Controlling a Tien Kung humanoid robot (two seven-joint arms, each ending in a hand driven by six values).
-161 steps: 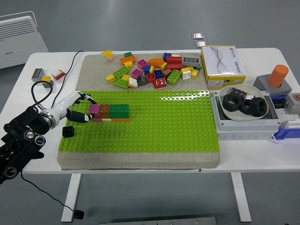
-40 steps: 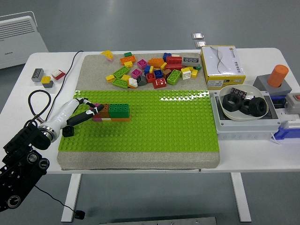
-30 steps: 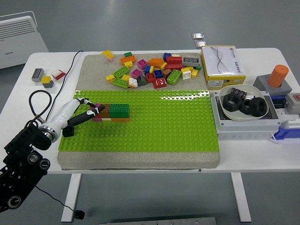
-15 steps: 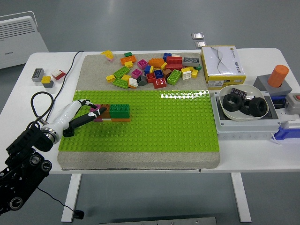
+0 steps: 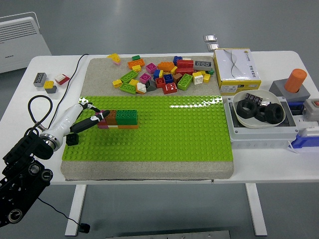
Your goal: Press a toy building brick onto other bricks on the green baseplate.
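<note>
On the left part of the green baseplate (image 5: 164, 137) stands a short row of bricks: a pink brick (image 5: 102, 124), a brown brick (image 5: 111, 117) and a dark green brick (image 5: 127, 116), on a thin pink, white and orange layer. My left hand (image 5: 93, 121) reaches in from the lower left. Its black fingers (image 5: 84, 124) are stretched out, their tips over the pink brick's right side, one reaching the brown brick, with nothing held. The right arm is out of view.
A pile of loose coloured bricks (image 5: 159, 74) lies on the grey mat behind the baseplate. At the right stand a yellow-and-white box (image 5: 237, 69), a bowl of black nuts (image 5: 259, 112) in a grey tray, and an orange cylinder (image 5: 295, 79). Small blocks (image 5: 47, 82) and a cable (image 5: 37, 104) lie at left.
Since the earliest frame the left hand has stretched its fingers forward over the pink brick. Over the last second it has only shifted slightly; the bricks stay in place.
</note>
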